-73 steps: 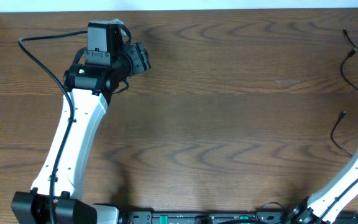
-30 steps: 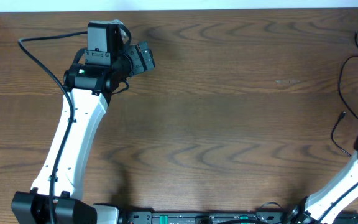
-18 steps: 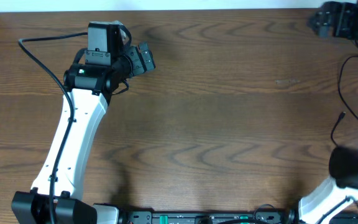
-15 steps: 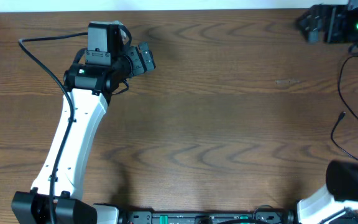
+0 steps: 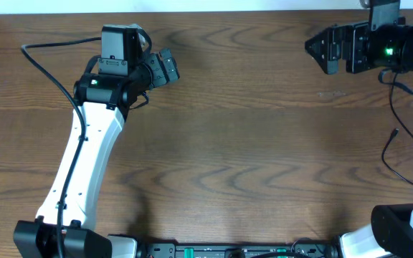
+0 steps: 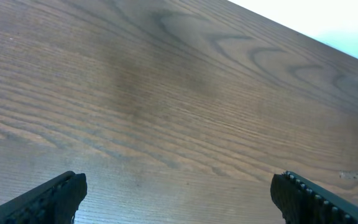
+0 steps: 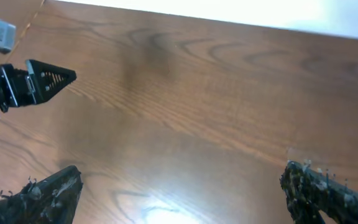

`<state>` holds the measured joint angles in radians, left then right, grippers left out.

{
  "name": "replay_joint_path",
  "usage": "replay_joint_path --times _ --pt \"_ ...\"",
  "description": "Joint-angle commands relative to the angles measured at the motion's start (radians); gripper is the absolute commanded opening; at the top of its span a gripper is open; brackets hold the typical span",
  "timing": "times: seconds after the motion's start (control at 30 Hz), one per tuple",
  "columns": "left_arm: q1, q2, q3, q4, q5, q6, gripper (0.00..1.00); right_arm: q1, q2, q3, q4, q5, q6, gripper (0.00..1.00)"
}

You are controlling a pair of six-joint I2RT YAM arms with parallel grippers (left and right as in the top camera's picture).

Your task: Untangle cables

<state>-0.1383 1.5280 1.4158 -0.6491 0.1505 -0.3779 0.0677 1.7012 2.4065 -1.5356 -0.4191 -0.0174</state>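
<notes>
- Right pincer [image 5: 317, 49] hangs released and holds nothing. It sits near the far right corner of the desk [image 5: 249, 143] with its jaws spread wide, and its own camera [image 7: 180, 177] shows only bare wood between the tips.
- Left pincer [image 5: 167, 68] is likewise released and holds nothing. It is near the far left corner, well apart from the cables, and its wrist view [image 6: 179, 186] shows wood grain alone.
- We find the black cord [image 5: 392, 97] lying loose on the desk along the right edge, behind and nearer than the right pincer, and neither pincer touches it.
- Its long axis runs roughly from the far edge toward the near edge, with bends along the way.
- One plug end [image 5: 396, 132] points roughly toward the far edge, and its strand then curves back toward the near right corner.
- We cannot pick out the white cord with confidence, because the right edge of the overhead view and the arm hide that spot.
- We judge the task to be between grasps, since the right pincer faces the left edge, away from the cords.
- The next move, as we see it, is to swing that pincer back over the right edge, lower it on a single strand and draw it clear. A thin cord lying flat on the wood will need a careful, low pinch.
</notes>
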Motion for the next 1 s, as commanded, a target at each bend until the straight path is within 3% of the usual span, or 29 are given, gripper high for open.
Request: replay_joint_path --times 0.0,0.17,0.27,0.63,0.97 --pt "0.002 0.004 0.0 -0.003 -0.013 0.002 1.0 -0.021 0.002 0.002 -0.01 0.008 0.045 0.99" --pt "0.002 0.004 0.0 -0.003 -0.013 0.002 1.0 -0.021 -0.021 -0.033 0.01 0.121 0.045 0.99" --pt "0.002 0.004 0.0 -0.003 -0.013 0.002 1.0 -0.021 -0.097 -0.151 0.097 0.129 0.042 0.99" --pt "0.002 0.004 0.0 -0.003 -0.013 0.002 1.0 -0.078 -0.595 -0.978 0.652 0.121 -0.021 0.99" --pt "0.002 0.004 0.0 -0.003 -0.013 0.002 1.0 -0.121 -1.048 -1.704 1.367 0.114 -0.022 0.99"
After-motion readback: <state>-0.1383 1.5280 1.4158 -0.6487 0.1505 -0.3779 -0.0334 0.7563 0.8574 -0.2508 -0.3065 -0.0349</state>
